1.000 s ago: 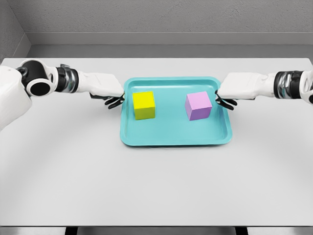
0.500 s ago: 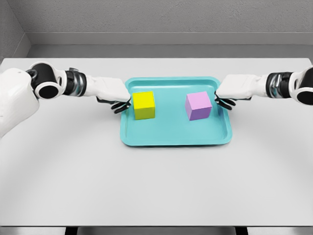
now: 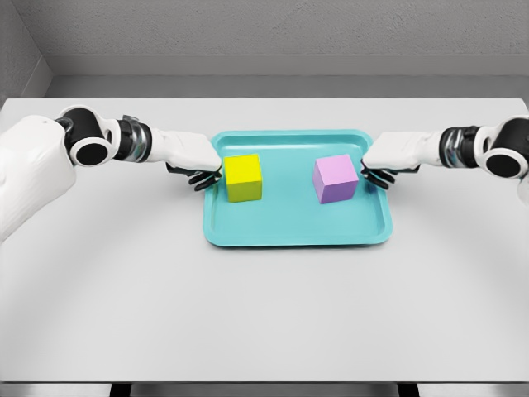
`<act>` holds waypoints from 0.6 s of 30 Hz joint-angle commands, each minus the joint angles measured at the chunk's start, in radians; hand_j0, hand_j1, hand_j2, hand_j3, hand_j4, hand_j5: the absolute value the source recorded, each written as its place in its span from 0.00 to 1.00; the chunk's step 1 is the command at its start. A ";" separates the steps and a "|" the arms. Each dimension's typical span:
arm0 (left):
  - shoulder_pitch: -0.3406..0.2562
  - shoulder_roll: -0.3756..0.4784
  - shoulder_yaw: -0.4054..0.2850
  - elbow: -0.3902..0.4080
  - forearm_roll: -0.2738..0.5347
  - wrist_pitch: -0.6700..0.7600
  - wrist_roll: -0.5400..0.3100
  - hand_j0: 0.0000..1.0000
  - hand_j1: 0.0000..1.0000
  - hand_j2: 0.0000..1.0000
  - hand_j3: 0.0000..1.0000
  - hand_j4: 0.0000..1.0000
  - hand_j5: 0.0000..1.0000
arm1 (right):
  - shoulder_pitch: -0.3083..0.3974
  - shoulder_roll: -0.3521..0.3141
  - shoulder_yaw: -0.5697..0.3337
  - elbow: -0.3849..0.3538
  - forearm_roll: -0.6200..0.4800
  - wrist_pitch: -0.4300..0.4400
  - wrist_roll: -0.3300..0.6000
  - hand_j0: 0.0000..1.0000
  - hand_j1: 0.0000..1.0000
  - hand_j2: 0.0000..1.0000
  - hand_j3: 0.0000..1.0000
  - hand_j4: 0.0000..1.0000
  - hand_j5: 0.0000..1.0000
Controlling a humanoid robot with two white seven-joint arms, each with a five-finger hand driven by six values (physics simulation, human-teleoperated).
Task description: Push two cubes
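Yellow cube (image 3: 243,178) and purple cube (image 3: 335,179) inside teal tray (image 3: 297,233). Left hand (image 3: 198,164) and right hand (image 3: 383,165) at opposite tray rims, fingers curled, empty. Risk judged: fingers snagging rim, shifting tray.

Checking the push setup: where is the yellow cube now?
In the head view, the yellow cube sits in the teal tray's left half, beside the left hand, with the purple cube to its right.
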 commanded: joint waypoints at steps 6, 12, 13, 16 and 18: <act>-0.008 -0.032 0.003 0.029 0.000 0.002 0.000 0.06 0.06 0.06 0.06 0.06 0.06 | -0.008 0.016 0.001 0.055 0.004 0.002 0.000 0.02 0.02 0.02 0.02 0.02 0.02; -0.011 -0.038 0.003 0.029 -0.002 0.002 0.000 0.06 0.06 0.06 0.06 0.06 0.06 | -0.009 0.036 0.001 0.076 0.033 0.002 0.000 0.02 0.02 0.02 0.02 0.02 0.02; -0.011 -0.038 0.003 0.030 -0.002 0.002 0.000 0.06 0.06 0.06 0.06 0.06 0.06 | -0.011 0.042 -0.001 0.089 0.041 0.002 0.000 0.02 0.02 0.02 0.02 0.02 0.02; -0.012 -0.038 0.006 0.030 -0.002 0.002 0.000 0.06 0.06 0.06 0.06 0.06 0.06 | -0.015 0.058 0.005 0.107 0.050 0.002 0.000 0.02 0.02 0.02 0.02 0.02 0.02; -0.017 -0.045 0.006 0.030 -0.002 0.002 0.000 0.06 0.06 0.06 0.06 0.06 0.06 | -0.020 0.065 0.008 0.109 0.055 0.002 0.000 0.02 0.02 0.02 0.02 0.02 0.02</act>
